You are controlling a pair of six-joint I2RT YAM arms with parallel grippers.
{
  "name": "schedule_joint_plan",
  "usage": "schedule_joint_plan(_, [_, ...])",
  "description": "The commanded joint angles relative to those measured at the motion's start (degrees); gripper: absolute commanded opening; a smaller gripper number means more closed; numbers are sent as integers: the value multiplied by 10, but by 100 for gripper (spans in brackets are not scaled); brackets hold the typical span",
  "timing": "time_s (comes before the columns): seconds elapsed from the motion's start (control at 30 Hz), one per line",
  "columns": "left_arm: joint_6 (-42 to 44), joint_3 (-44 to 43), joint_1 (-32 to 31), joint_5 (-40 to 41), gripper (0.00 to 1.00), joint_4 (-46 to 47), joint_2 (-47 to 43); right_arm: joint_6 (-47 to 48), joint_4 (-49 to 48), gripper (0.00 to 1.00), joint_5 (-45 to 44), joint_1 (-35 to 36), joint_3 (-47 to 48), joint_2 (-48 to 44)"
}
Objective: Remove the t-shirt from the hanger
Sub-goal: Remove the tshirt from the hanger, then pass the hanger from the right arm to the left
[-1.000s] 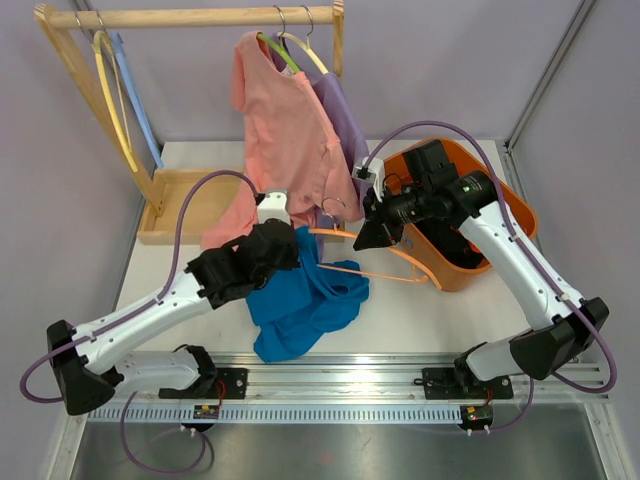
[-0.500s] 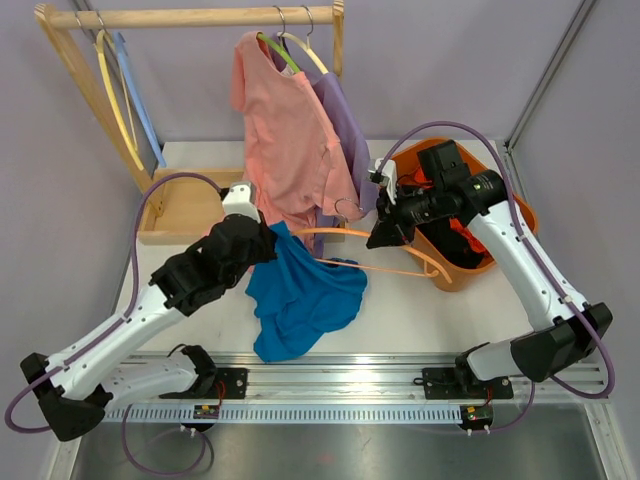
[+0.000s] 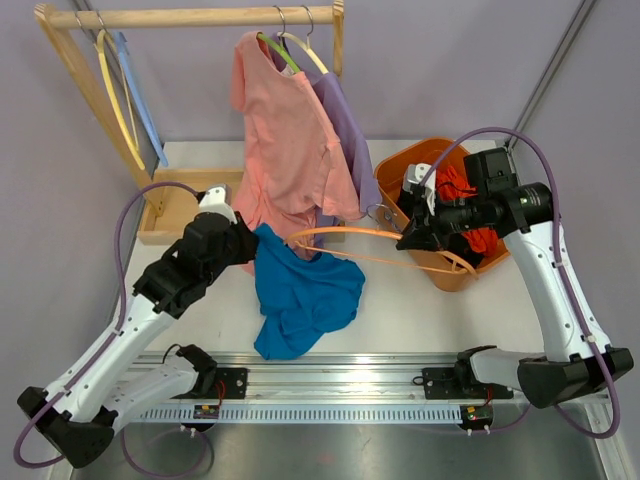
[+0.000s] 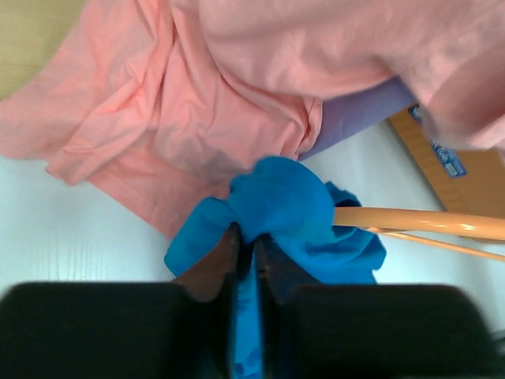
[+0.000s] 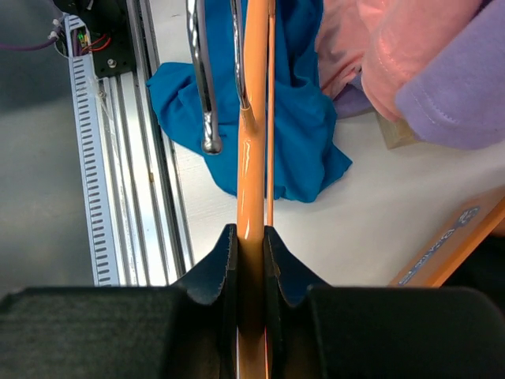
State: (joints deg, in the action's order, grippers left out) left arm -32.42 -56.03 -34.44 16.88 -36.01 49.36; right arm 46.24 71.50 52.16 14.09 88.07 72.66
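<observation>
Shirts (image 3: 290, 140) on the rail (image 3: 190, 17) number two; my left gripper (image 4: 246, 245) pinches the one t-shirt (image 3: 300, 295) on the table (image 3: 420, 310), my right gripper (image 5: 251, 245) clamps the one hanger (image 5: 254, 118), its far end at that cloth's edge, open room to its right.

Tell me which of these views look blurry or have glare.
Top external view: sharp, evenly lit, soft shadows. Left wrist view: the left hand is a dark blur up close, the blue t-shirt it pinches fairly sharp. Right wrist view: a highlight streaks the orange hanger; the right hand is blurred too.
</observation>
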Motion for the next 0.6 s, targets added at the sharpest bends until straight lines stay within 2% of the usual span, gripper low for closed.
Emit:
schedule_joint_plan(0.0, [8, 22, 5, -63, 26, 39, -5, 23, -4, 0, 42, 0, 19, -18])
schedule_joint_plan(0.03, [9, 25, 6, -69, 40, 43, -9, 18, -7, 0, 41, 0, 25, -16])
schedule_joint_plan(0.1, [12, 30, 9, -83, 56, 44, -24, -5, -26, 0, 32, -1, 28, -15])
schedule_joint_plan(0.2, [24, 36, 15, -109, 71, 44, -48, -17, -37, 0, 34, 0, 35, -11])
schedule_joint_plan(0.23, [30, 37, 16, -120, 78, 44, -54, -18, -35, 0, 43, 0, 42, -8])
schedule_joint_plan(0.37, [78, 38, 17, -186, 91, 41, -80, 8, -6, 0, 69, -1, 54, 10])
schedule_joint_plan(0.57, [211, 22, 17, -276, 98, 37, -117, 108, 99, 0, 87, 1, 77, 50])
